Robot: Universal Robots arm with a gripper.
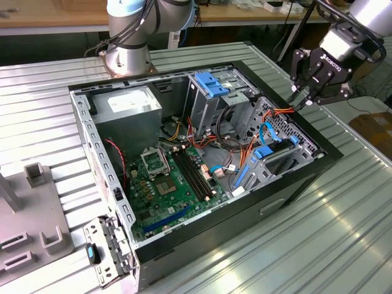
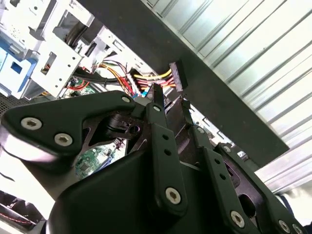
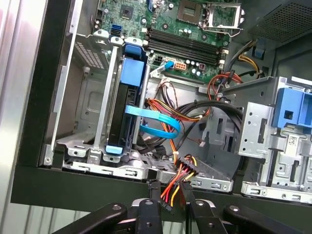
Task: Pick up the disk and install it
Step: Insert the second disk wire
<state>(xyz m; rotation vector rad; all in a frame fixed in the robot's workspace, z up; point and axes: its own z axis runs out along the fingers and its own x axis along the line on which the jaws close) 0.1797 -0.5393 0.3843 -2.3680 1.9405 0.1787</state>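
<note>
first wrist view: gripper [image 3: 171,191] is part open beside a power connector [image 3: 187,165]; disk [image 3: 132,97] looks rigid, heavy; grip its blue frame.

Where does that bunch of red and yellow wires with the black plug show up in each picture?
Exterior view: the wire bundle sits by the gripper, at the case's edge on the exterior view's right.
Second wrist view: against the black case wall.
First wrist view: crossing that wall.
Shared landmark: the black case wall.

Even bright light, soft shadows, slight blur
</note>
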